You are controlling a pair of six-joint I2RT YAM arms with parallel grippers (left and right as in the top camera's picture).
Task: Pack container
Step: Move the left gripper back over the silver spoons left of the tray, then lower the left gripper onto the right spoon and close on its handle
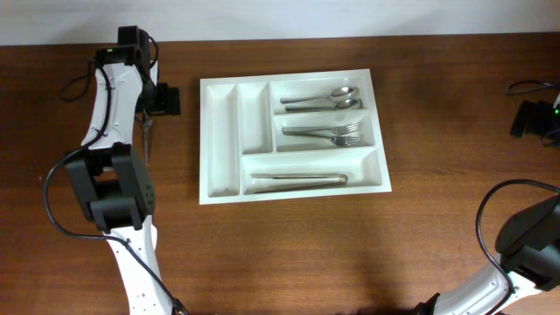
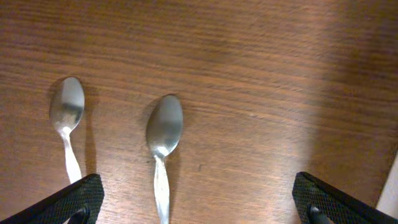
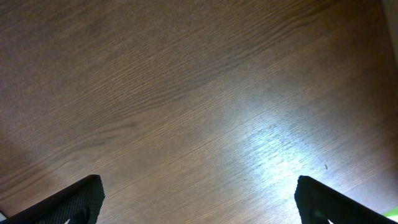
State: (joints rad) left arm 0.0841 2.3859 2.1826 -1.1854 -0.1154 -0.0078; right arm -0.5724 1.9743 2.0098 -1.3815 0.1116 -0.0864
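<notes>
Reading the overhead view, I find the container (image 1: 293,193) flat on the counter (image 1: 350,254) at mid-width, between the two arms. Its three long compartments hold spoons (image 1: 324,99), forks (image 1: 324,133) and long plain pieces, probably knives (image 1: 297,179). The two narrow upright compartments (image 1: 219,136) show nothing in them. The left gripper (image 1: 164,99) hangs just beside the container's far left corner, its jaws wide apart and clamped on nothing. In the left wrist view it (image 2: 199,204) looks down on two loose teaspoons on bare wood: an inner one (image 2: 165,127) between the fingers, left of centre, and an outer one (image 2: 67,112) by the left finger (image 2: 81,198). Both lie parallel, bowls away from the gripper and handles toward it, so the jaws stand across their long axis. The right gripper (image 1: 534,118) also stands wide apart and holds nothing. It sits over bare counter, well away from the container on its far side. I judge the left arm the nearer to the teaspoons. From there the container lies to the right.
</notes>
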